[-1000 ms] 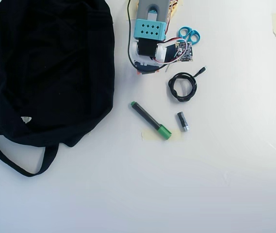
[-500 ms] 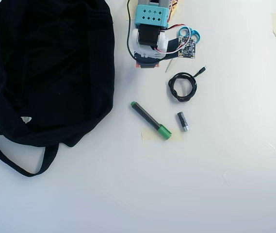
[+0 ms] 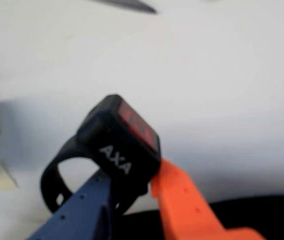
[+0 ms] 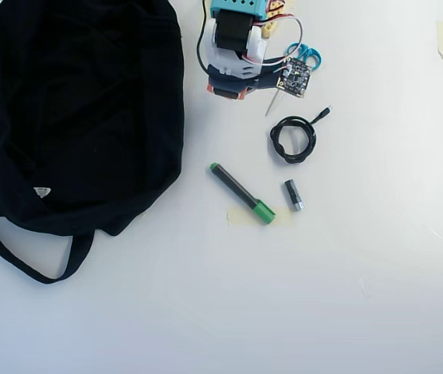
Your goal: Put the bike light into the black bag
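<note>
Wrist view: bike light (image 3: 119,145) clamped between jaws.

- I see a white table (image 4: 361,296).
- The black bag (image 4: 73,109) lies at my overhead view's left, its strap (image 4: 19,261) trailing toward the lower edge.
- A green-capped marker (image 4: 241,193) rests on a strip of tape (image 4: 240,217).
- A coiled cable (image 4: 294,139), a small cylinder (image 4: 293,195) and scissors (image 4: 308,55) lie to the right.

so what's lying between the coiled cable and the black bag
In the overhead view, only the green-capped marker lies between the coiled cable and the black bag, on bare table.
</note>
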`<state>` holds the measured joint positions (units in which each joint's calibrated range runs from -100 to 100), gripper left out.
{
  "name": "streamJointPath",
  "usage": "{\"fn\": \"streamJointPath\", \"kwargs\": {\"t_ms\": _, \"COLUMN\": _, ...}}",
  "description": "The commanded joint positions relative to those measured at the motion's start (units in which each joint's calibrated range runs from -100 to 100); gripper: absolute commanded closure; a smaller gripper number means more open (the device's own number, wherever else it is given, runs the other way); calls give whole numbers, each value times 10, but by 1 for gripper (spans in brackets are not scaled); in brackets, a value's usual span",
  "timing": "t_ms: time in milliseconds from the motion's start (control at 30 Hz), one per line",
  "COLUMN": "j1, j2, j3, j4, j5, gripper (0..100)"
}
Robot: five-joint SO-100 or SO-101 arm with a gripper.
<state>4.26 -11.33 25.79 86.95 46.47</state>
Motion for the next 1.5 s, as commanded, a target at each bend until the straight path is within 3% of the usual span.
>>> {"fn": "streamJointPath", "kwargs": {"t_ms": 0, "j1": 10, "j2": -37, "j3": -30, "j4": 5, "j5": -15, "gripper": 98}}
{"fn": "streamJointPath", "kwargs": {"t_ms": 600, "j1": 47, "j2": -48, "j3": -133, "j4": 3, "j5": -60, "gripper": 98}}
{"fn": "streamJointPath", "kwargs": {"t_ms": 867, "j1": 67, "j2": -48, "j3": -165, "j4": -3, "j5": -170, "gripper": 98}}
{"fn": "streamJointPath", "kwargs": {"t_ms": 1200, "j1": 123, "j2": -42, "j3": -195, "j4": -4, "j5": -192, "gripper": 98}}
{"fn": "streamJointPath", "kwargs": {"t_ms": 1467, "j1": 159, "j2": -37, "j3": -235, "j4": -9, "j5": -279, "gripper": 98}}
